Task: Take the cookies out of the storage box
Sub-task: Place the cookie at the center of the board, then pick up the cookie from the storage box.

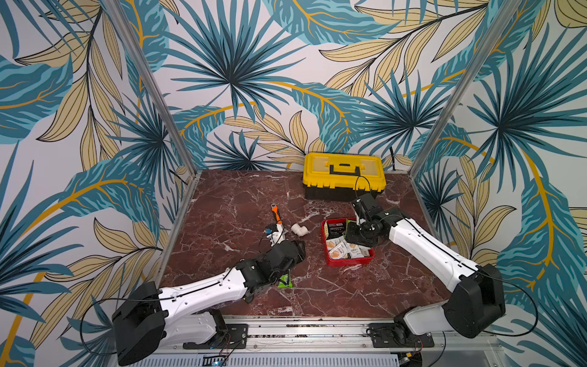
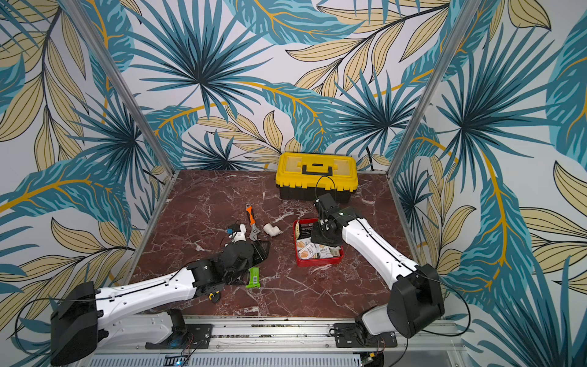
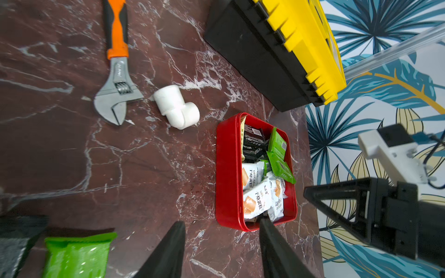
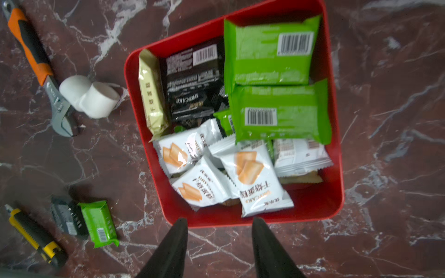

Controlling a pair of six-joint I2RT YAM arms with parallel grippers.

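Cookies (image 4: pixel 252 173): heaped in the storage box (image 1: pixel 347 262), right of table centre, just near of the yellow toolbox (image 1: pixel 344 174); one green packet (image 2: pixel 254 278) already out, flat on the table (image 1: pixel 333 295) by the left arm. Looks like mid-unloading, between picks. Hovering above the box's near wall with the right fingers (image 4: pixel 171 250), spread partway, gripping nothing. Same at the left fingers (image 3: pixel 166 252): part-open, empty, close to the green packet. Next probably calls for dropping onto a top-lying white packet, pinching across it, then lifting clear of the low red rim without dragging overlapped neighbours. Open table near of the box; hemmed left by wrench (image 1: pixel 277 216) and pipe elbow (image 1: pixel 299 229), far by the toolbox.
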